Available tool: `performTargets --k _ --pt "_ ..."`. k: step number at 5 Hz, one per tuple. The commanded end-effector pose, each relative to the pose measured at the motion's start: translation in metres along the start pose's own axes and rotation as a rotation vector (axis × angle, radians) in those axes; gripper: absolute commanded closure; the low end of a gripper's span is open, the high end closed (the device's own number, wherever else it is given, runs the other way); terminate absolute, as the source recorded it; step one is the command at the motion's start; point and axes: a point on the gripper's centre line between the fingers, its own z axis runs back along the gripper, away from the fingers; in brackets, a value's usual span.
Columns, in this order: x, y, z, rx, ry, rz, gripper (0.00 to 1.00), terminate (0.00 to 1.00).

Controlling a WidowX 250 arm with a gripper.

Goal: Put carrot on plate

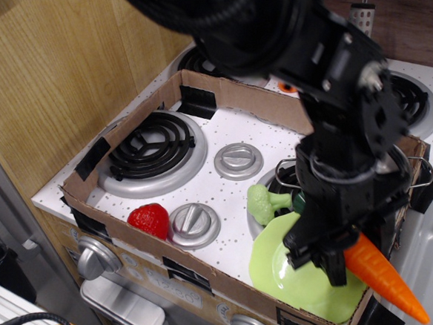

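Observation:
My black gripper (350,261) is shut on the carrot (384,277), a long glossy orange toy. It holds the thick end, and the tip points down to the right past the box's front right corner. The carrot's green stub shows at the left of the gripper. The lime-green plate (272,266) with a wavy rim lies at the front right of the cardboard box, partly covered by the gripper. The gripper hangs low over the plate's right half. I cannot tell whether the carrot touches the plate.
A cardboard box wall (139,227) rings the toy stove top. A red strawberry (149,219) and a green broccoli (262,202) lie inside. The steel pot (418,172) is mostly hidden behind the arm. Coil burner (151,145) and knobs (238,159) sit to the left.

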Motion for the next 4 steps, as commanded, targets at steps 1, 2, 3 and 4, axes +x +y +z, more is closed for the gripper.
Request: performTargets --k 1,2,3,4 --pt "0.007 -0.002 0.008 -0.039 -0.014 -0.016 0.0 0.0" --pt "0.016 0.001 0.014 -0.033 -0.013 -0.045 0.0 0.0" --pt "0.03 0.0 0.037 0.025 -0.024 -0.083 0.0 0.0" --pt "0.046 -0.016 0.086 0.126 -0.066 -0.098 0.0 0.0"
